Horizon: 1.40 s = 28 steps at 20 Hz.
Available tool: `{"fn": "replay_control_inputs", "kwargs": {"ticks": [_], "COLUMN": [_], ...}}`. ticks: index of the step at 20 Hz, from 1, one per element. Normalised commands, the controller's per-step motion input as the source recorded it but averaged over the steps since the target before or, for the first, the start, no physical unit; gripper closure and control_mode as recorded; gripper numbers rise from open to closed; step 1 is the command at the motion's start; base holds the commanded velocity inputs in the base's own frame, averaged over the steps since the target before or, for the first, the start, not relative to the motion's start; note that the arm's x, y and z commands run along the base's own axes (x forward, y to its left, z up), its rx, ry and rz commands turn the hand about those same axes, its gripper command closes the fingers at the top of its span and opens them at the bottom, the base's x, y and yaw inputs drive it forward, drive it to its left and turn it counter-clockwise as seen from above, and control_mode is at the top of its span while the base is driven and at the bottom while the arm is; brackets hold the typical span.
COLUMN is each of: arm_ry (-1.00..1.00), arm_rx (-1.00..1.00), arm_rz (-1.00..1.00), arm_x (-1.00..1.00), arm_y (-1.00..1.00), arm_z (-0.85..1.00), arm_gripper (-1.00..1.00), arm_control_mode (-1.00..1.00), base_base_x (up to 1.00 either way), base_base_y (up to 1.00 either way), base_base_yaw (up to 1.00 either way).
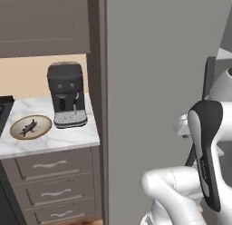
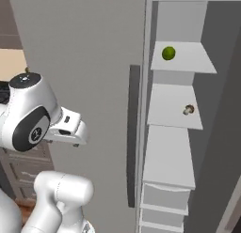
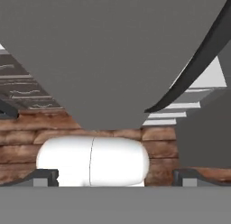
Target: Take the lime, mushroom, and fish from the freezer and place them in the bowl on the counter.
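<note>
looking from the left base view, you see the shallow round bowl with a tan wooden rim and cream inside [image 1: 18,133] on the white grey-veined marble counter [image 1: 68,139], just beside the black coffee machine [image 1: 67,95]. a small dark fish [image 1: 29,127] already lies in the bowl, so two items remain. the tall grey freezer [image 1: 154,74] shows its broad flat door here.

looking from the right base view, you find the freezer door swung open, the long dark vertical handle [image 2: 133,133] on the closed grey door beside it and the pale shelves [image 2: 169,157] exposed. the small round green lime [image 2: 168,53] sits on the top shelf; the little brown-capped mushroom [image 2: 188,109] rests on the shelf below, near its right edge. the lime is likely firm, smooth and prone to roll, so you should close across its widest middle. the mushroom is probably light and soft, easily crushed or knocked off the edge; take it gently around the cap.

looking through the hand view, the two-finger gripper [image 3: 115,177] points down past the grey door toward the brown brick-patterned floor [image 3: 27,133]. its dark fingertips [image 3: 45,176] stand spread as wide as they go, with nothing between them.
</note>
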Motion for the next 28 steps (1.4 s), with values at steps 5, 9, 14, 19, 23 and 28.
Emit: {"fn": "replay_control_inputs", "kwargs": {"ticks": [5, 9, 14, 19, 23, 28], "arm_ry": [0.00, 0.00, 0.00, 0.00, 0.00, 0.00], "arm_rx": [0.00, 0.00, 0.00, 0.00, 0.00, 0.00], "arm_rz": [0.00, 0.00, 0.00, 0.00, 0.00, 0.00], "arm_x": [0.00, 0.00, 0.00, 0.00, 0.00, 0.00], "arm_y": [0.00, 0.00, 0.00, 0.00, 0.00, 0.00], "arm_z": [0.00, 0.00, 0.00, 0.00, 0.00, 0.00], "arm_gripper": [-1.00, -1.00, -1.00, -1.00, -1.00, -1.00], "arm_control_mode": [1.00, 1.00, 1.00, 1.00, 1.00, 1.00], "base_base_x": [0.28, 0.23, 0.24, 0.38, 0.46, 0.40], "base_base_y": [-0.68, -0.70, -0.51, -0.23, -0.16, -0.24], "base_base_yaw": [0.00, 0.00, 0.00, 0.00, 0.00, 0.00]}}
